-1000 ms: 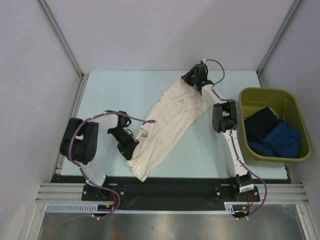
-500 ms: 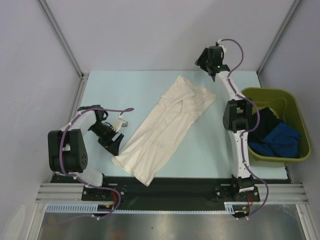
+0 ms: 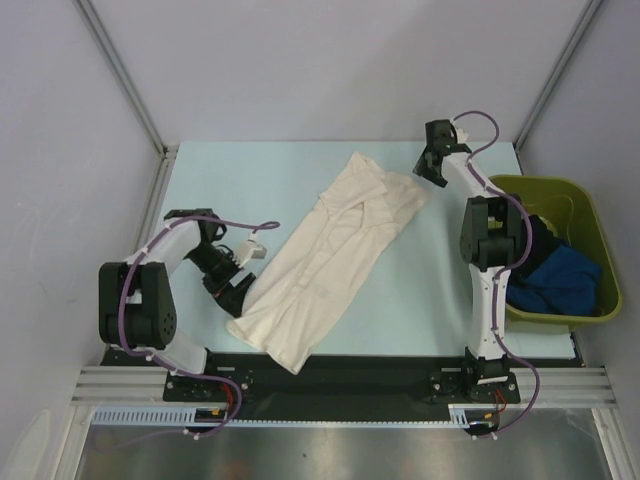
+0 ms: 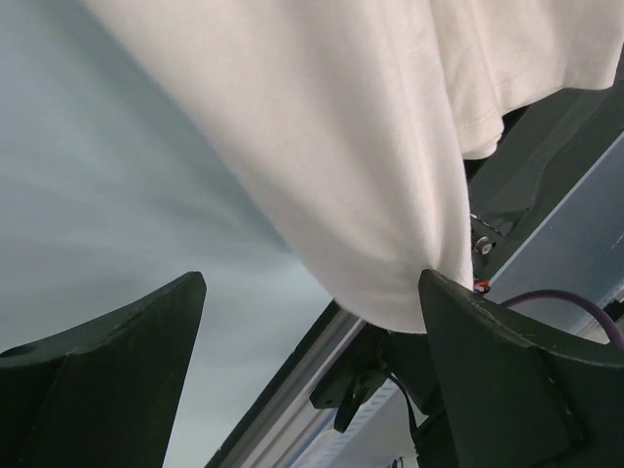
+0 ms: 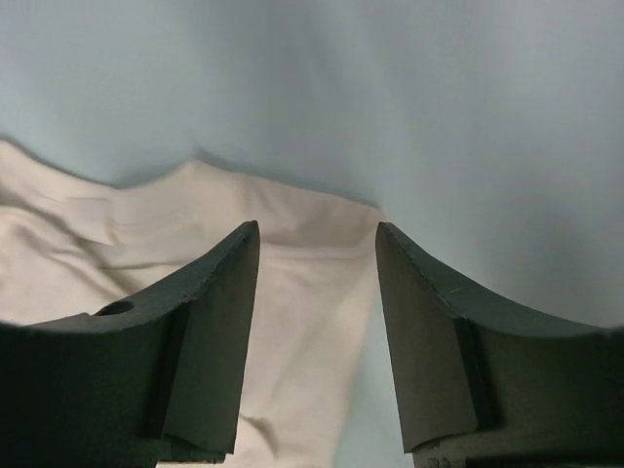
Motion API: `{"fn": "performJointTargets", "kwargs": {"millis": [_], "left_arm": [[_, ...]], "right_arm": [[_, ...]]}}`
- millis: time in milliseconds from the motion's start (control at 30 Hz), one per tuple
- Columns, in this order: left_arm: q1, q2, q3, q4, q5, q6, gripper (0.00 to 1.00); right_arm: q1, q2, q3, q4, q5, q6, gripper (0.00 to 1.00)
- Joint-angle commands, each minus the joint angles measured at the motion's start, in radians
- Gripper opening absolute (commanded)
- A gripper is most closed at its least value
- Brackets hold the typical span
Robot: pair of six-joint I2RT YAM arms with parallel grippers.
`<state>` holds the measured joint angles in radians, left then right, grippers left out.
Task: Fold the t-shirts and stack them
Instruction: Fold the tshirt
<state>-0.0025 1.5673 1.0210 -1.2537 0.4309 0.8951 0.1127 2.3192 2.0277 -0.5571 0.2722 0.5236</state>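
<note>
- Cream t-shirt (image 3: 325,265) flat on the table (image 3: 230,180), unfolded and wrinkled, stretched diagonally from near-left to far-right across the middle.
- Near corner of it reaching the dark rail (image 3: 380,372) at the table's front edge; far end bunched, with folds near the collar area.
- Left gripper (image 3: 232,290) low over the table, just beside the shirt's left edge near its near end.
- In the left wrist view, left gripper (image 4: 307,283) spread wide, nothing clamped; shirt (image 4: 322,146) hanging across the gap, rounded hem corner between the fingers.
- One dark finger (image 4: 487,370) right at the hem; contact cannot be told.
- Right gripper (image 3: 432,170) at the far right of the table, just beside the shirt's far corner, pointing down toward it.
- In the right wrist view, right gripper (image 5: 317,229) parted, gripping nothing; cloth (image 5: 146,253) seen below, its edge running past the gap, bare table beyond.
- Height of the right fingers over the cloth unclear.
- Green bin (image 3: 545,185) at the table's right side, well apart from the cream shirt.
- Inside the bin: black t-shirt (image 3: 540,240) and blue t-shirt (image 3: 560,280), both crumpled, blue one nearer the front, touching the black.
- Right arm's upper link just beside the bin's left wall, partly covering it.
</note>
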Motion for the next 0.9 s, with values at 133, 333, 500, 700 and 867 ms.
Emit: {"fn": "performJointTargets", "kwargs": {"millis": [133,333,500,700,867], "left_arm": [[-0.157,-0.038,-0.13,0.097,0.01,-0.067,0.99],[-0.18,-0.038,-0.173,0.209,-0.09,-0.133,1.0],[-0.186,-0.032,-0.161,0.254,-0.124,-0.165,1.0],[-0.206,-0.027,-0.147,0.261,-0.098,-0.196,1.0],[-0.205,-0.047,-0.099,0.275,-0.051,-0.252,1.0]], "right_arm": [[-0.01,0.023,0.0,-0.036,0.028,0.041,0.58],[-0.007,0.045,-0.02,-0.055,0.012,0.055,0.57],[-0.008,0.034,-0.087,0.029,-0.059,0.058,0.4],[-0.008,0.127,0.002,0.034,-0.102,0.081,0.13],[-0.016,0.232,0.196,0.025,-0.119,0.104,0.0]]}}
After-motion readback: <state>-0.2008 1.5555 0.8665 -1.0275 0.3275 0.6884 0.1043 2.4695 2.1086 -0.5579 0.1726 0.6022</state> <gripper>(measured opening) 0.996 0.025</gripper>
